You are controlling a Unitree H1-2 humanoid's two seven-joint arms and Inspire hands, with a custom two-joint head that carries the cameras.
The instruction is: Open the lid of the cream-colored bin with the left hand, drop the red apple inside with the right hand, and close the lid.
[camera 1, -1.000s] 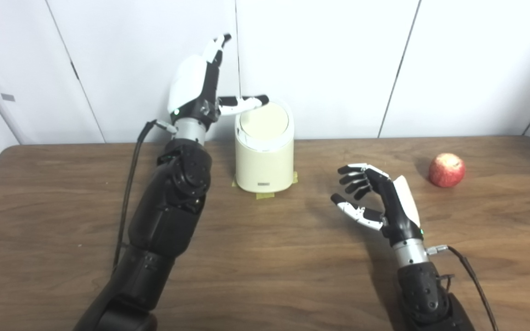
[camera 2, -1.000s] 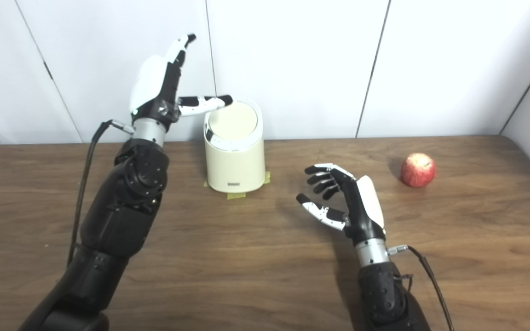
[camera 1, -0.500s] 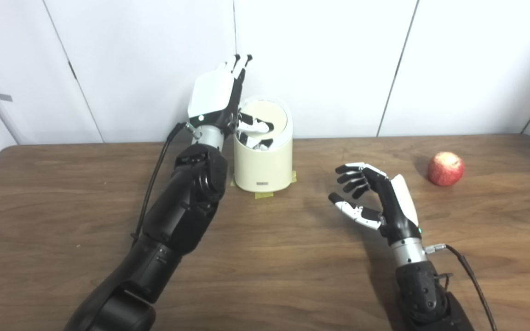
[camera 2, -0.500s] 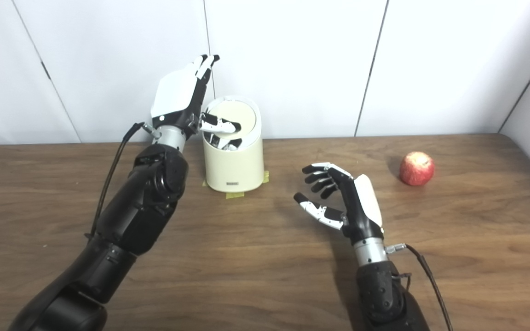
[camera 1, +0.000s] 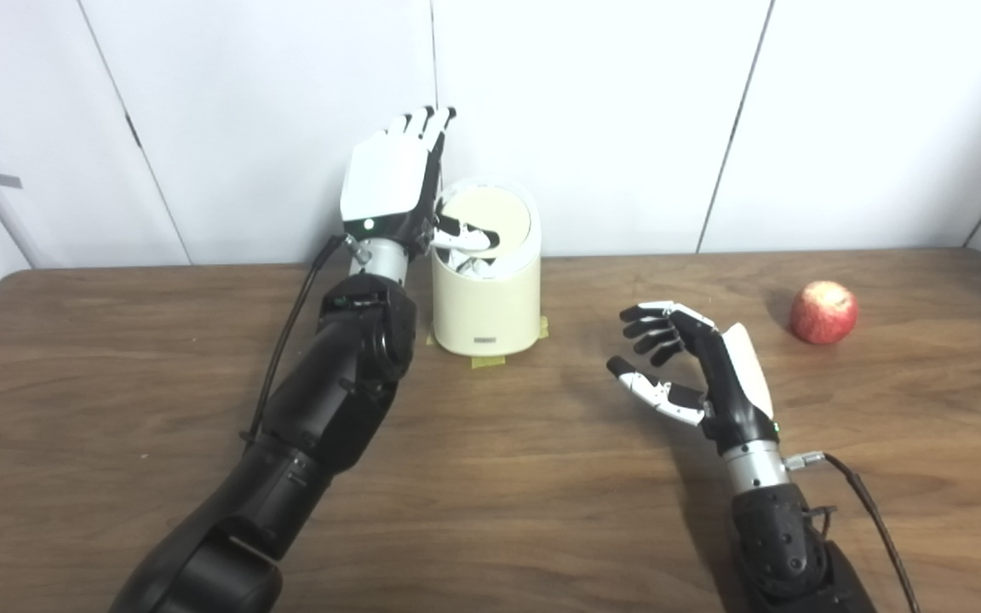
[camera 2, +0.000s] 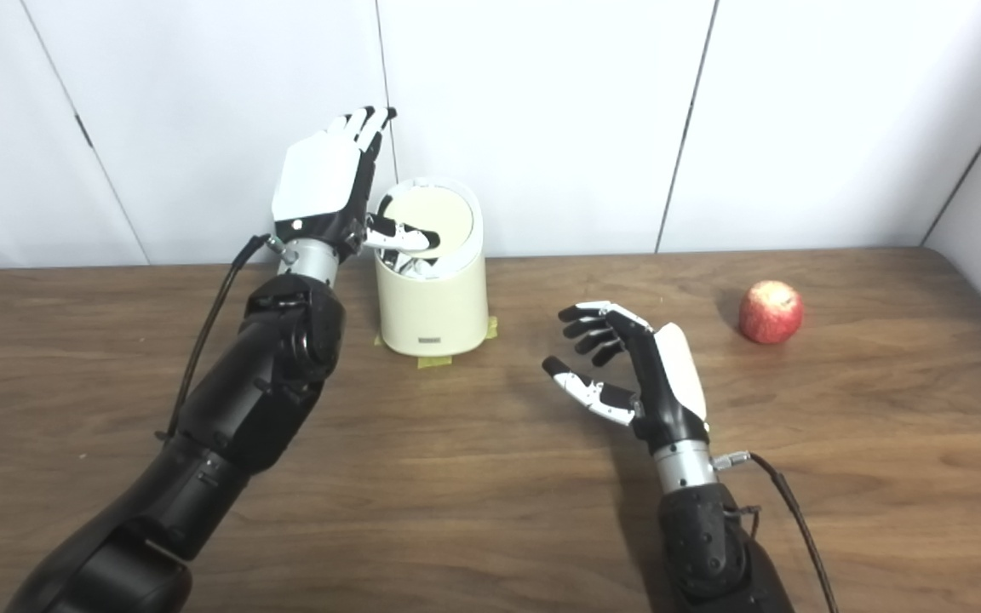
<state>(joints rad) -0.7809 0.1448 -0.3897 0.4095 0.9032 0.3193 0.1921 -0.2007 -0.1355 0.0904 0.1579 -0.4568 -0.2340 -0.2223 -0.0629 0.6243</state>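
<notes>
One hand is working: the left hand [camera 1: 388, 183] stands upright against the left side of the bin [camera 1: 487, 294], fingers straight and apart, thumb [camera 1: 467, 237] laid across the lid [camera 1: 490, 217], which looks tipped in at its front edge. To do this well, the thumb should likely press steadily down until the lid swings fully clear, then hold. The right hand [camera 1: 695, 370] waits open and empty, right of the bin. The apple [camera 1: 824, 312] sits on the tabletop [camera 1: 490, 477], far right of the bin.
</notes>
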